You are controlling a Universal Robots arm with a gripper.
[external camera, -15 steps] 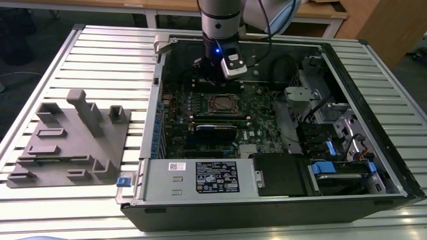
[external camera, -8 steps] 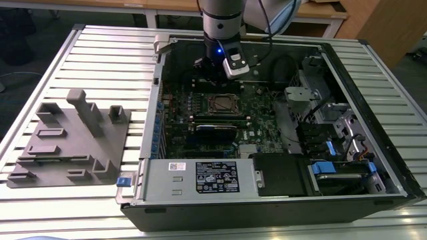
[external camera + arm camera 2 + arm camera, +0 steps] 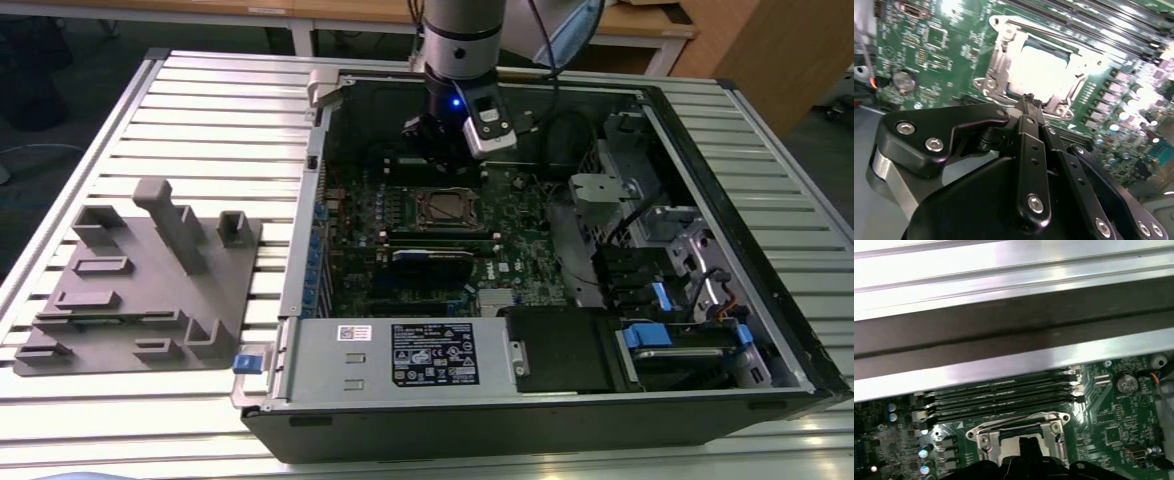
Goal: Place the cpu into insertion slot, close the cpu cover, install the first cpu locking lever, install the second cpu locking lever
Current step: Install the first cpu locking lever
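The gripper [image 3: 1029,98], fingers pinched together and holding nothing, hovers just over the cpu cover [image 3: 999,65], closed on the cpu [image 3: 1041,67] in its slot; I'd press squarely, gently

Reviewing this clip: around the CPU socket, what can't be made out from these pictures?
- Second wrist view: glare washes out the cpu; its seating in the insertion slot is unclear.
- First wrist view: the pincer hides the near part of the cpu cover.
- Exterior view: the socket is too small to show the locking levers' positions.
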